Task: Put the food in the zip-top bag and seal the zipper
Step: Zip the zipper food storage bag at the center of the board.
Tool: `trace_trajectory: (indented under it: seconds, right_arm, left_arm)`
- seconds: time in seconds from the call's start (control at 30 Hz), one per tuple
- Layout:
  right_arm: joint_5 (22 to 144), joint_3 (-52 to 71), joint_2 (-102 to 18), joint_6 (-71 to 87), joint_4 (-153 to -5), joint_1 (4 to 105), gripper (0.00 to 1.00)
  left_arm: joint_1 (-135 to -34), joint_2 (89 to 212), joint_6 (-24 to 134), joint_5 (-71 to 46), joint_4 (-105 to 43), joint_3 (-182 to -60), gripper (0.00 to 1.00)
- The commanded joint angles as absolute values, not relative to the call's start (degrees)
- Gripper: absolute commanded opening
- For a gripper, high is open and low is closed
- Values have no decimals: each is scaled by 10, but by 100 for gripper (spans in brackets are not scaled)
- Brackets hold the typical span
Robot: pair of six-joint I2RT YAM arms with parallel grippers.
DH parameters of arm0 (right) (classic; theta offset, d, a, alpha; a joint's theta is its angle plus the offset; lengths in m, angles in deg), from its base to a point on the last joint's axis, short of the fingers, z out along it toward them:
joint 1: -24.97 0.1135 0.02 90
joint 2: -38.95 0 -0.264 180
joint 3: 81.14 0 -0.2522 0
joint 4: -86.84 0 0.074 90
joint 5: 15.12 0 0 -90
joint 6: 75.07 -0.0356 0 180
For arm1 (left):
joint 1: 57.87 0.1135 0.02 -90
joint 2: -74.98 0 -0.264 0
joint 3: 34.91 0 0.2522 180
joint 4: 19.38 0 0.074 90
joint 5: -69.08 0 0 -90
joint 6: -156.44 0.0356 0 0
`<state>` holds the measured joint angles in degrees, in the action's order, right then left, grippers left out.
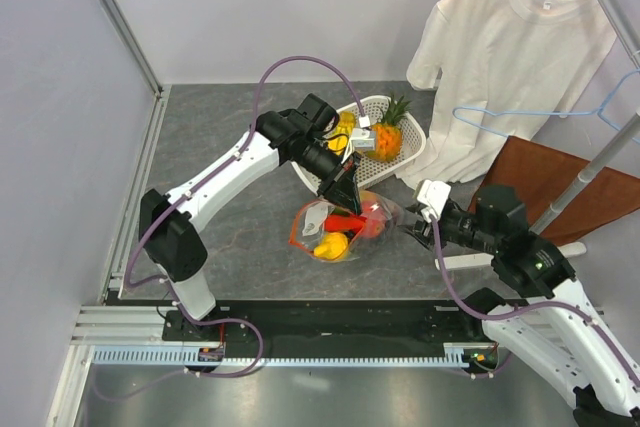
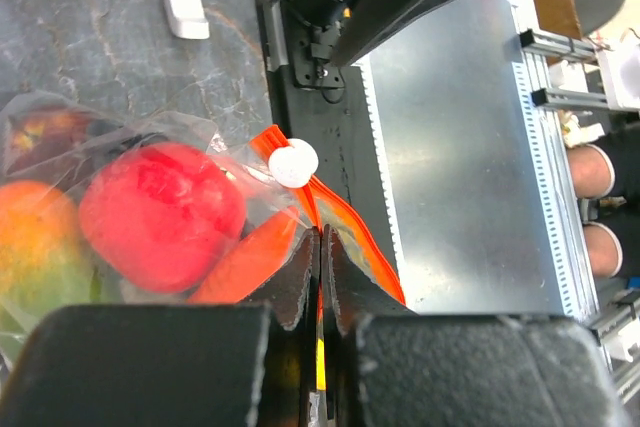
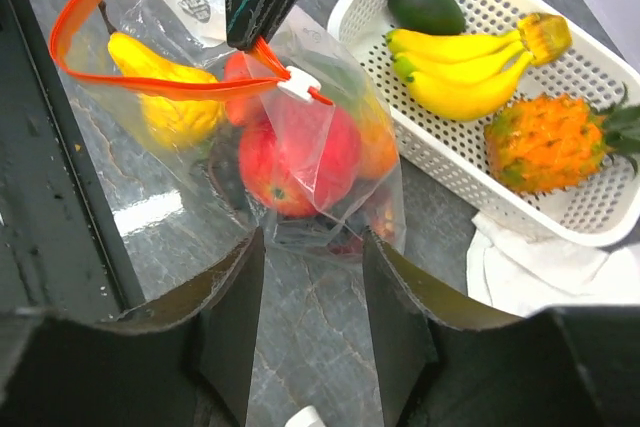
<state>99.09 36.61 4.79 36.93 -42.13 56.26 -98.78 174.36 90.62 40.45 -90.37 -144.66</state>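
Observation:
The clear zip-top bag (image 1: 345, 229) hangs above mid-table holding a red apple (image 3: 290, 162), a yellow pear (image 3: 170, 87) and orange pieces. My left gripper (image 1: 343, 190) is shut on the orange zipper (image 2: 322, 237), right beside its white end piece (image 2: 293, 164). It holds that edge up. In the right wrist view the zipper (image 3: 100, 7) loops open to the left of the end piece (image 3: 298, 84). My right gripper (image 3: 312, 247) is part open, its tips on either side of the bag's bottom edge, not gripping. More food stays in the basket.
The white mesh basket (image 3: 440, 157) behind the bag holds an avocado (image 3: 427, 7), bananas (image 3: 470, 62) and a pineapple (image 3: 550, 142). A white T-shirt (image 1: 500, 67) hangs at the back right over a brown board (image 1: 560, 187). White cloth (image 3: 540, 267) lies by the basket.

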Motion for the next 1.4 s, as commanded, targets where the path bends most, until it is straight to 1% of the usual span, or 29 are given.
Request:
trace_trajectory:
  seconds: [0.0,0.17,0.3,0.7,0.73,0.77,0.83,0.87,0.93,0.97,1.07,1.27,1.3,1.33,1.37]
  right_arm:
    - [1057,385,38,444,-505,563,50]
    - [1128,401,8,469,-546,563,51]
    - [1164,410,-14,453,-586,563,51]
    - [1147,440,-50,434,-662,563,50]
    - [1148,442,-51,430,-665,563,49]
    - [1151,445,-51,426,-673,563,44]
    - [1154,448,-47,420,-679,563,40]
    - [1160,447,-46,419,-680,563,33]
    - [1163,448,-46,417,-675,563,23]
    - [1164,446,-44,418,-669,563,15]
    - [1166,443,-36,421,-658,564,0]
    - [1164,434,-21,432,-618,563,0]
    - [1163,433,-22,436,-610,563,9]
    - [1165,433,-23,438,-601,563,22]
    - [1165,435,-28,438,-588,563,53]
  left_arm:
    - [-989,1751,985,472,-931,-1474,2]
    - [-990,1746,1004,496,-935,-1474,2]
    - [-990,1742,1021,504,-945,-1468,2]
    - [-991,1739,1049,537,-964,-1459,2]
    - [-991,1739,1049,538,-965,-1459,2]
    - [-990,1741,1049,537,-966,-1458,2]
    - [-990,1742,1049,538,-967,-1458,2]
    - [-990,1742,1049,537,-967,-1458,2]
    - [-989,1747,1048,532,-967,-1462,2]
    - [-990,1748,1046,525,-966,-1463,2]
    - [-989,1754,1047,520,-966,-1467,2]
    - [-985,1754,1049,525,-967,-1479,2]
    - [-985,1753,1051,525,-966,-1481,2]
    - [-986,1752,1052,526,-967,-1483,2]
    - [-986,1751,1052,527,-967,-1485,2]
